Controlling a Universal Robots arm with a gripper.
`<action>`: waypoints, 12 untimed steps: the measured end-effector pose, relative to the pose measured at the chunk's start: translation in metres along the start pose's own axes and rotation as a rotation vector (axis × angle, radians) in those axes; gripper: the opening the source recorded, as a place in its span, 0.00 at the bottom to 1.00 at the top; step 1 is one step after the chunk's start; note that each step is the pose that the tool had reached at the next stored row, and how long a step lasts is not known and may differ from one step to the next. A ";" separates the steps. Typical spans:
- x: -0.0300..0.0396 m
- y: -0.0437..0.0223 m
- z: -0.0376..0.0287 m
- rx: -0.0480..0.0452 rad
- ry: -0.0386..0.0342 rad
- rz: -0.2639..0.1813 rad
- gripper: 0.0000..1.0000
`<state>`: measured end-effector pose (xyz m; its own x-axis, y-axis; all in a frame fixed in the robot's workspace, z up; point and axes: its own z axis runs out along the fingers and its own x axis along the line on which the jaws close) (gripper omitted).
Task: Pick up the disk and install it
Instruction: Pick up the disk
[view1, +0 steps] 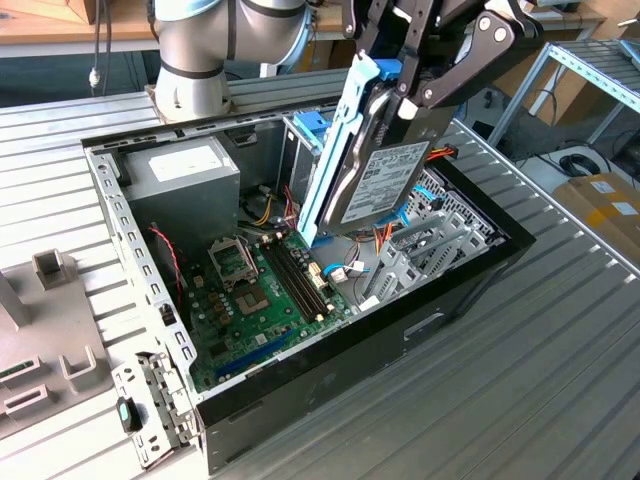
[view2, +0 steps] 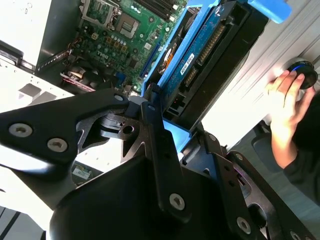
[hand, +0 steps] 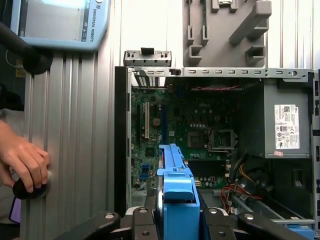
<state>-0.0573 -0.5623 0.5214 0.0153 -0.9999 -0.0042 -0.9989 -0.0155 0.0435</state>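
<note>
The gripper (view1: 404, 88) is clamped on the disk (view1: 385, 185), its black fingers (view2: 156, 125) pressed against the blue rail at the disk's upper end. The disk hangs in the air over the open case (view1: 440, 300), steeply tilted, with its label side facing the exterior view's right and its blue rail along the edge on the exterior view's left. Its lower end points down toward the motherboard (view1: 260, 300), near the long slots; whether it touches anything there cannot be told. Just beside it, toward the exterior view's right, stands a grey drive cage (view1: 425, 250) with loose cables around it. A grey power supply (view1: 185, 175) with a white label sits in the case's far corner, on the exterior view's left.

In the first wrist view the rail (hand: 177, 197) runs out between the fingers over the motherboard (hand: 195, 130), and the power supply (hand: 285, 125) lies off to one side. The case rests on a slatted metal table (view1: 520, 400). A person's hand (hand: 22, 160) rests on a black knob (hand: 27, 190) on the table, well apart from the case; in the second wrist view the hand (view2: 282, 100) and the knob (view2: 304, 75) lie beyond the disk (view2: 210, 55)
</note>
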 end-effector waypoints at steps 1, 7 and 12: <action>0.0000 -0.0007 0.0000 0.0000 0.0000 0.000 0.37; 0.0001 -0.0064 0.0001 0.0000 0.0000 0.000 0.37; 0.0002 -0.0112 0.0001 0.0000 0.0000 0.000 0.37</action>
<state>-0.0460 -0.5623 0.5208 0.0153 -0.9999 -0.0041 -0.9989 -0.0154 0.0435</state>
